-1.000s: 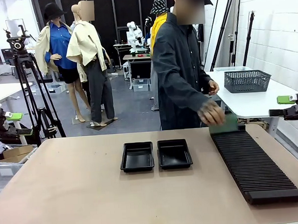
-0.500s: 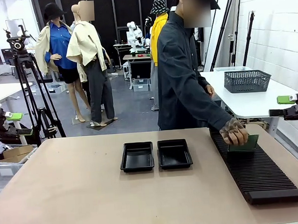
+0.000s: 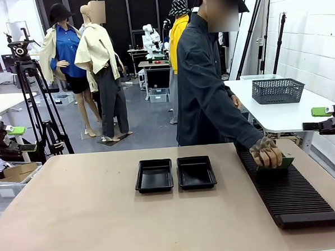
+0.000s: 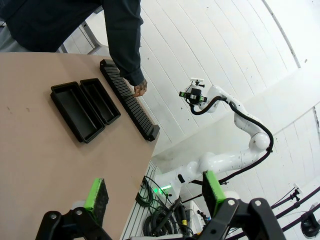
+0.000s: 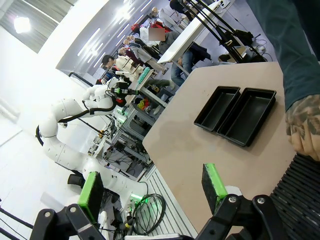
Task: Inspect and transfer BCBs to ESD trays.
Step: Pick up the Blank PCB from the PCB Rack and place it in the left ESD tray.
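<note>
Two black ESD trays point(image 3: 156, 175) point(image 3: 196, 172) sit side by side, empty, in the middle of the table. The person's hand point(image 3: 265, 150) holds a green BCB point(image 3: 284, 162) low over the far part of the long black slotted rack point(image 3: 289, 193). My left gripper point(image 3: 21, 139) hangs off the table's left edge, my right gripper point(image 3: 326, 119) off its right edge, both far from the trays. Seen from the left wrist, my left gripper point(image 4: 152, 192) is open and empty with the trays point(image 4: 72, 111) beyond it. From the right wrist, my right gripper point(image 5: 151, 186) is open too, with the trays point(image 5: 235, 112) beyond it.
The rack point(image 4: 129, 104) runs along the table's right side, next to the trays. The person stands at the far right edge, with an arm point(image 5: 292, 55) reaching over the rack point(image 5: 300, 197). A white side table with a grey basket point(image 3: 277, 90) stands behind my right gripper.
The person's hand brought a green board from the rack's far end down onto the rack, then tipped it lower. Neither arm has moved.
</note>
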